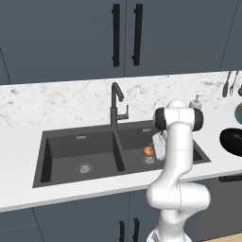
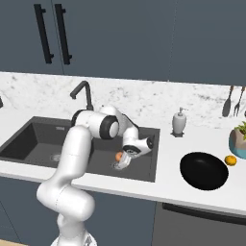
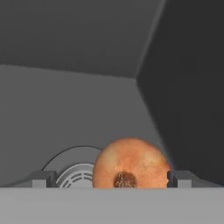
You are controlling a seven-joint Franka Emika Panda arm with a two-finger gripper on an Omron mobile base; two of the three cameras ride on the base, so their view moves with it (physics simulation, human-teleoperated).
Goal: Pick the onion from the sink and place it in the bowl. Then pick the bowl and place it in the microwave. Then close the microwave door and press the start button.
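The orange-brown onion (image 1: 148, 151) (image 2: 118, 156) lies in the right basin of the dark grey sink (image 1: 94, 151) (image 2: 43, 139), beside that basin's steel drain (image 3: 76, 175). My gripper (image 1: 158, 146) (image 2: 124, 161) (image 3: 113, 179) is down in that basin and open, with the onion (image 3: 130, 164) between its fingertips. One fingertip (image 3: 180, 178) sits right at the onion's side and the other (image 3: 43, 178) stands apart from it. The shallow black bowl (image 2: 204, 171) (image 1: 232, 141) rests on the counter to the right of the sink. The microwave and its door are out of view.
A tall dark faucet (image 1: 115, 106) (image 2: 85, 93) rises behind the sink's divider. A soap dispenser (image 2: 179, 122) stands at the back of the counter. A small orange fruit (image 2: 230, 160), a plant pot (image 2: 239, 139) and hanging utensils (image 2: 230, 103) are at far right.
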